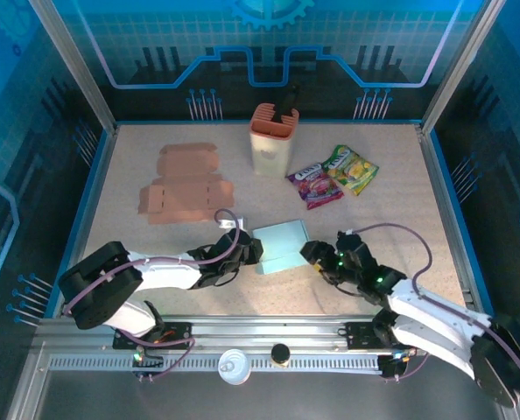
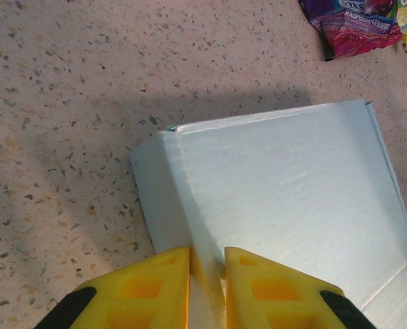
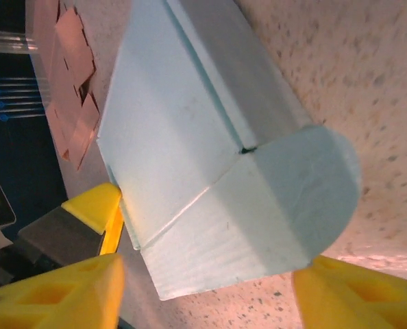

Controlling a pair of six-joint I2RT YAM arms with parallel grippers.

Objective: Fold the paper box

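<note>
Left hand (image 2: 207, 264) pinches paper box (image 2: 279, 199) left wall, grip narrow; right hand (image 3: 207, 291) spread wide around box's right flap; box lies between both.

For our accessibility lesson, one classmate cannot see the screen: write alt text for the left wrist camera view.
The yellow-fingered left gripper pinches a raised fold of a pale blue paper box lying on a speckled beige table. A purple snack packet lies at the top right.

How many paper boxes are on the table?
2: a light blue box, partly folded, at front centre; a pinkish-brown box lying flat and unfolded at back left. No others visible.
</note>
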